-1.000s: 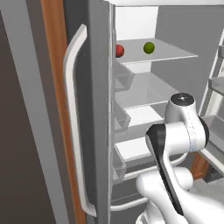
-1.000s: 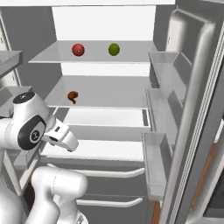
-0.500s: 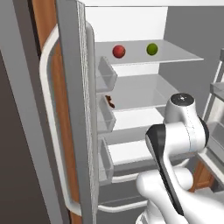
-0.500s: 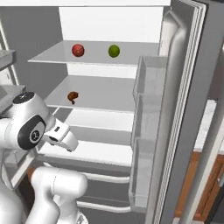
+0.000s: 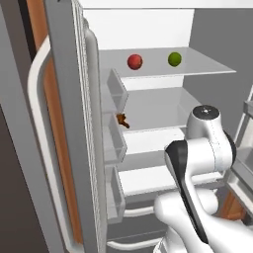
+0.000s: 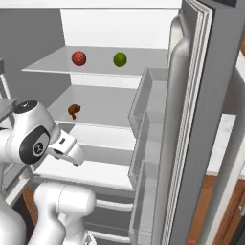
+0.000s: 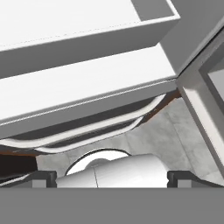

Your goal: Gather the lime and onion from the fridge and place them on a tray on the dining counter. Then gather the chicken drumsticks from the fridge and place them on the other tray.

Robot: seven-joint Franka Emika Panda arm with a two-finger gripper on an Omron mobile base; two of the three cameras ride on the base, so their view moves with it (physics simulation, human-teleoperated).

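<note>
The fridge (image 5: pixel 148 29) stands open in front of me. On its top shelf the dark-red onion (image 5: pixel 135 61) (image 6: pixel 79 58) lies left of the green lime (image 5: pixel 174 59) (image 6: pixel 120 59). One shelf lower, a brown chicken drumstick (image 5: pixel 121 120) (image 6: pixel 73 110) lies near the left wall. My gripper (image 7: pixel 111 178) is open, its fingertips (image 7: pixel 41 178) wide apart with nothing between them. It hangs low and points down at the fridge's lower drawers (image 7: pixel 87 87), well below the shelves. Both trays are out of view.
The left door (image 5: pixel 69 123), with a long white handle (image 5: pixel 37 99), stands close on my left. The right door (image 6: pixel 191 119) and its bins (image 6: pixel 148 124) stand close on my right. Past that door runs a pale top over brown wood (image 6: pixel 222 143). Grey floor (image 7: pixel 175 140) lies below the drawers.
The whole picture has shifted, so the base has moved. The fridge's inside now sits more centred and nearer, with the right door closer and the left door further off to the side. My arm holds the same pose.
</note>
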